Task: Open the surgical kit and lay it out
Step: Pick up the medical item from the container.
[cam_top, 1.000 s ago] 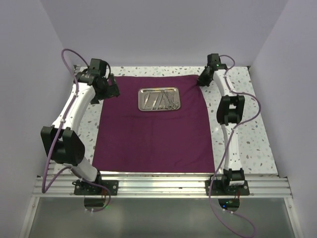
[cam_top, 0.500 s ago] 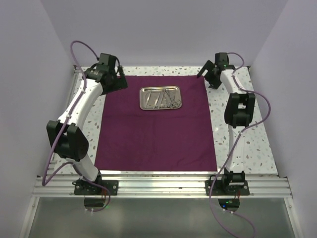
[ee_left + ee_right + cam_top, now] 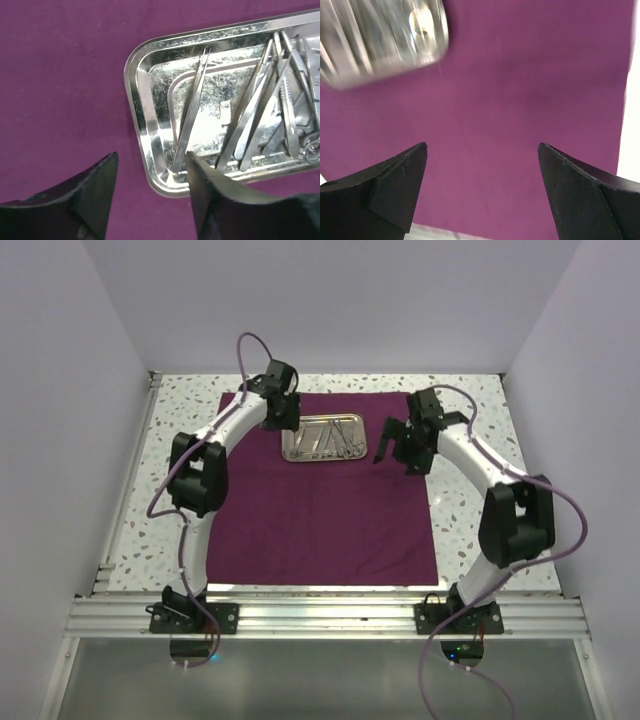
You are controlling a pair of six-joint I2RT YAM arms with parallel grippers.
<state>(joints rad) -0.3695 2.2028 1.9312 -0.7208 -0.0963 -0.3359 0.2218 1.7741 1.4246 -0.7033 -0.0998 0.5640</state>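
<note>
1. So the left gripper has its jaws roughly halfway apart with nothing between them. One finger overlaps the near corner of the steel tray, the other is over bare cloth. Can't tell if it's actually touching.
2. The right gripper is spread wide and also holding nothing, with just purple fabric under it.
3. From overhead, the steel tray sits flat on the cloth toward the far edge, with the left gripper at its left end and the right gripper just off its right end.
4. In the tray, the tweezers lie diagonally on the left. More slim instruments are bunched on the right, with ring handles at the edge.
5. The cloth wrap is spread open and flat on the speckled table.
</note>
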